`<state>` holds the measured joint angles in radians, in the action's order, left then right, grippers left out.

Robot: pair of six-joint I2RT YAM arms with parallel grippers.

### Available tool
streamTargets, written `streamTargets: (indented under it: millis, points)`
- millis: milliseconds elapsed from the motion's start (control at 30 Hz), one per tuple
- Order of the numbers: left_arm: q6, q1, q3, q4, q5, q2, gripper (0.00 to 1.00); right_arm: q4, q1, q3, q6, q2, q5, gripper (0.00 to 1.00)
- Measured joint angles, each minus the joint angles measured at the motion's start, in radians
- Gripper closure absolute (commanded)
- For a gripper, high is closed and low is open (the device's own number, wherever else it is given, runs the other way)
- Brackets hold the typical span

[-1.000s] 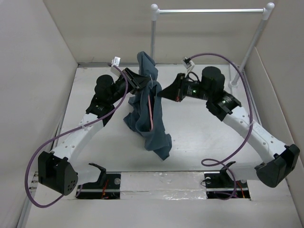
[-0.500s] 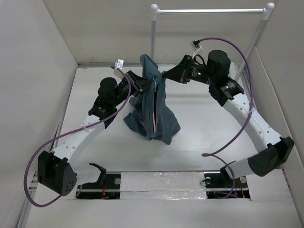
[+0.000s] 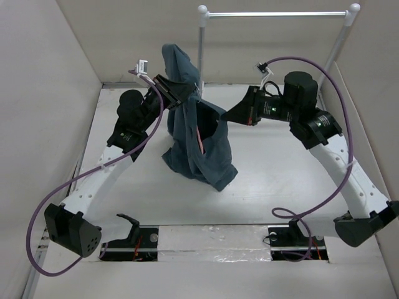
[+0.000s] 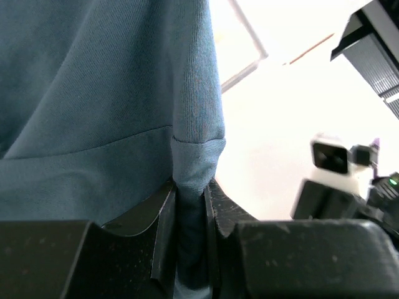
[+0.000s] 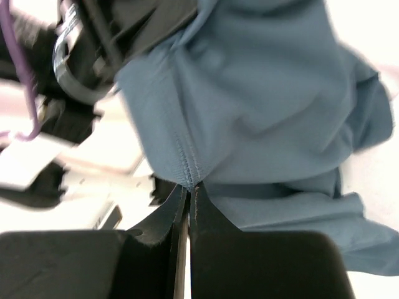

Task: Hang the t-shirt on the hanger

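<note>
The blue t-shirt (image 3: 201,146) hangs lifted between both arms above the table's middle, its lower folds resting on the table. A strip of the salmon-pink hanger (image 3: 199,138) shows inside the shirt's opening; its hook shows at my left gripper's fingertips. My left gripper (image 3: 187,94) is shut on a fold of the shirt (image 4: 187,162) near its raised top. My right gripper (image 3: 225,115) is shut on a stitched hem of the shirt (image 5: 262,118), holding the opening's right edge out.
A white clothes rack (image 3: 274,14) with a metal bar stands at the back, its posts behind the shirt and at the right. White walls enclose the table on the left, back and right.
The left gripper has risen, lifting the shirt's top higher and leftward. The right gripper has risen and swung right, stretching the opening wider.
</note>
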<state>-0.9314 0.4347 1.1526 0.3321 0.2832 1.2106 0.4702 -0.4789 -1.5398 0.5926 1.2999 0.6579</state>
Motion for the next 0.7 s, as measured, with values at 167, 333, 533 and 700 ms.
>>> streamTargets:
  millis: [167,333,533,700]
  points:
    - [0.039,0.004,0.043,0.034,-0.039,0.000,1.00,0.114,-0.036,-0.154,-0.044,0.003,0.043,1.00]
    - [0.051,0.006,0.076,0.073,-0.060,0.033,1.00,0.182,-0.040,-0.348,-0.045,0.069,0.100,1.00]
    - [0.051,0.001,0.124,0.143,-0.082,0.074,1.00,0.141,-0.051,-0.449,0.046,0.130,0.193,1.00]
    - [0.048,-0.006,0.167,0.180,-0.099,0.094,1.00,0.055,-0.087,-0.449,0.150,0.155,0.249,1.00]
